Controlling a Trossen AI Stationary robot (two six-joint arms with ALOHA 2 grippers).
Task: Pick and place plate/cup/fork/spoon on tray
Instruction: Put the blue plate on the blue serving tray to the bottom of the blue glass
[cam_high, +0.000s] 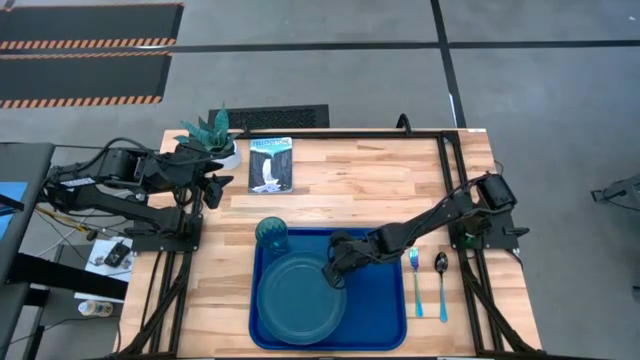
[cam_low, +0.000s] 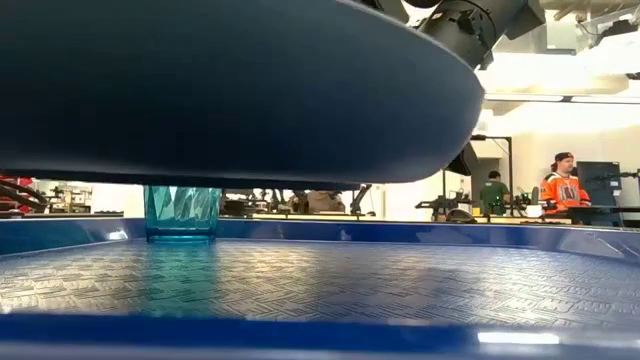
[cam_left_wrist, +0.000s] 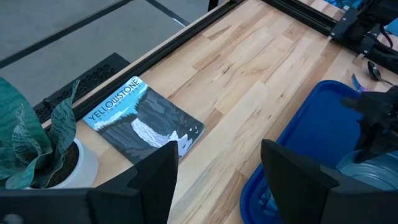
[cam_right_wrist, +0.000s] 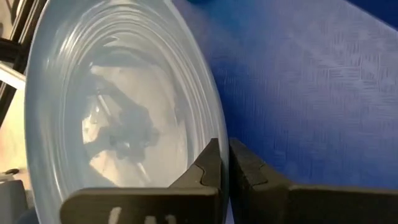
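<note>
The teal-blue plate (cam_high: 298, 295) hangs over the royal-blue tray (cam_high: 385, 310); the low view shows its underside (cam_low: 220, 90) clear of the tray floor (cam_low: 320, 285). My right gripper (cam_high: 335, 272) is shut on the plate's right rim. The teal cup (cam_high: 271, 236) stands upright in the tray's far left corner, and it also shows in the low view (cam_low: 182, 212). The fork (cam_high: 415, 281) and the spoon (cam_high: 441, 283) lie on the table right of the tray. My left gripper (cam_high: 212, 188) waits open and empty at the far left, near the plant. My right gripper pinches the plate's raised rim (cam_right_wrist: 210, 118) between its two fingers (cam_right_wrist: 208, 167), one on the plate's inner face and one on its outer side. It comes at the plate from the table's right side. The plate is lifted clear above the tray floor.
A printed booklet (cam_high: 271, 164) lies at the table's far side, and it also shows in the left wrist view (cam_left_wrist: 140, 118). A white pot with a green plant (cam_high: 210, 135) stands at the far left corner. People (cam_low: 562, 190) are in the room beyond the table.
</note>
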